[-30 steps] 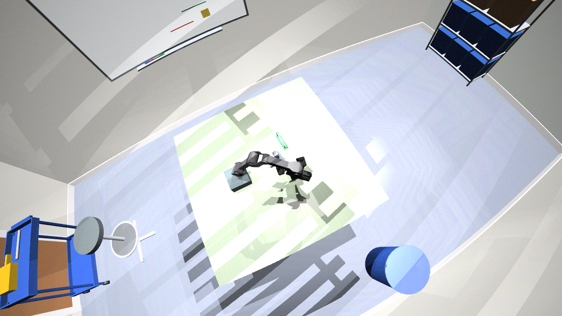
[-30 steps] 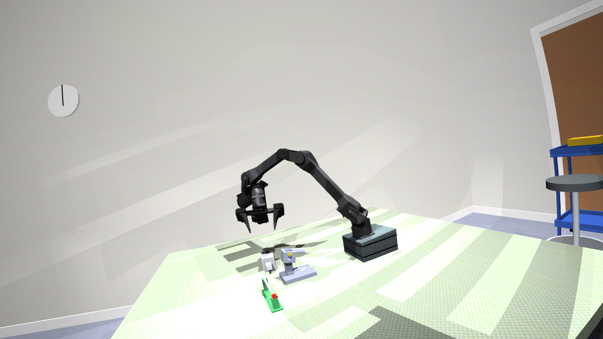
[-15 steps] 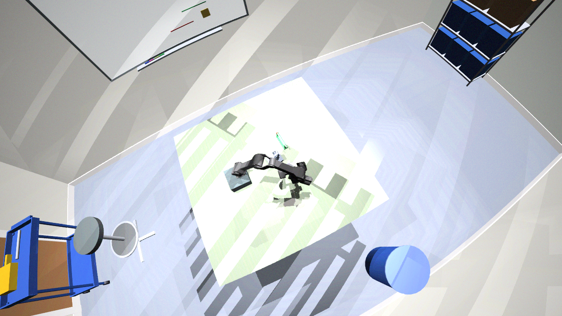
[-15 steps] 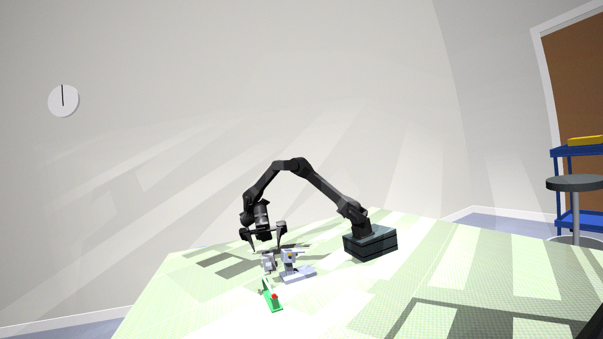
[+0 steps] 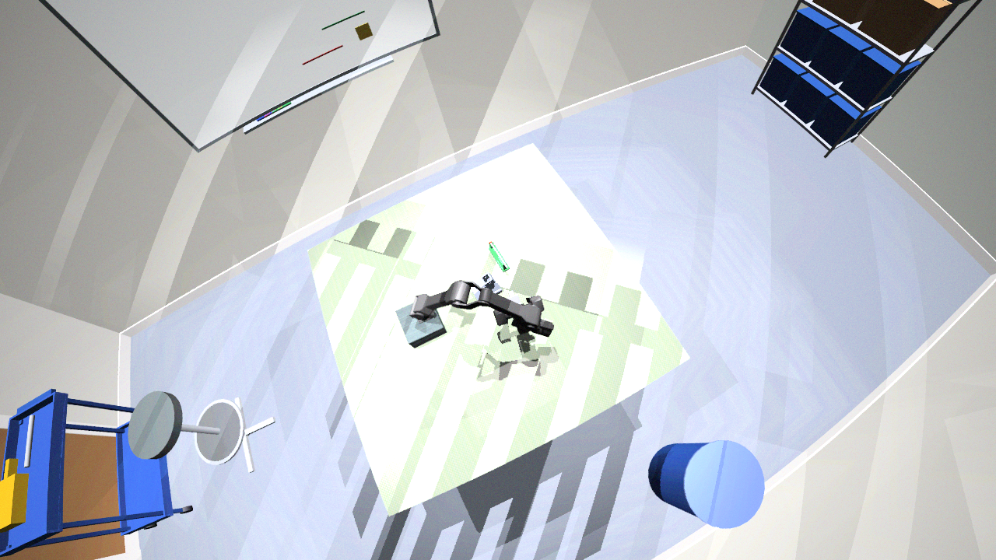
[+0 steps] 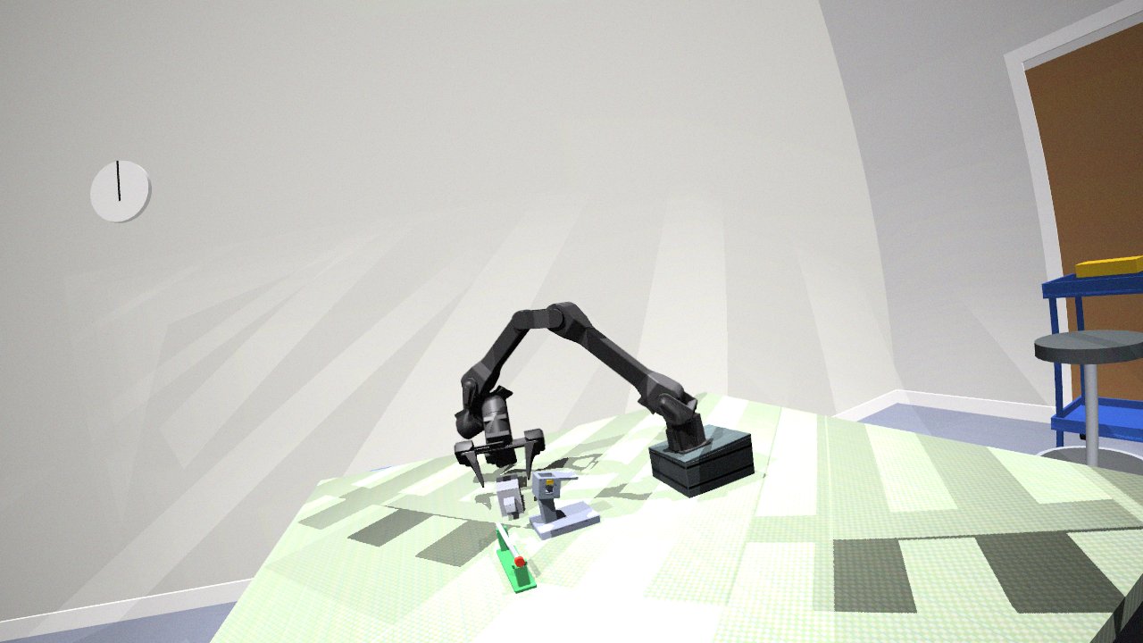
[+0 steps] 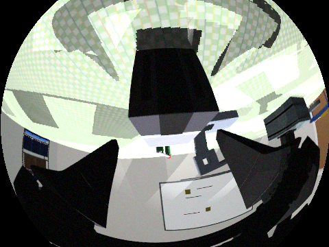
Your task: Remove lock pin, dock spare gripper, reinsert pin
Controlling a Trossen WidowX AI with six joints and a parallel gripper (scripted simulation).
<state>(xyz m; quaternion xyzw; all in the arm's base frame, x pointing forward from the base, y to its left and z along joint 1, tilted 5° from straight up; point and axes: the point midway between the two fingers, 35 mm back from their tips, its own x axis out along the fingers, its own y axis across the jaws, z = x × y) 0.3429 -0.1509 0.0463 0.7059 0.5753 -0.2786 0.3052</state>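
My gripper [image 6: 504, 481] [image 7: 168, 139] is open and empty, pointing down low over the spare gripper. The spare gripper, a black body [image 7: 171, 82] with a pale grey block [image 6: 509, 496] [image 7: 171, 124], stands just below my fingertips; in the wrist view it shows between them. Whether a finger touches it I cannot tell. The grey mount [image 5: 491, 281] [image 6: 565, 520] [image 7: 212, 159] stands beside it, close to one finger, with a yellow patch in its raised socket. The lock pin, that yellow patch, is still through the socket; the green piece with a white bar and red knob is a separate thing.
The arm's dark base block [image 5: 422, 330] [image 6: 703, 467] stands on the checkered table [image 5: 445, 432] [image 6: 679, 551], on the mount's other side from the spare gripper. A stool [image 5: 154, 425] and a blue trolley [image 5: 145, 480] stand off the table. Striped shadows cross the table.
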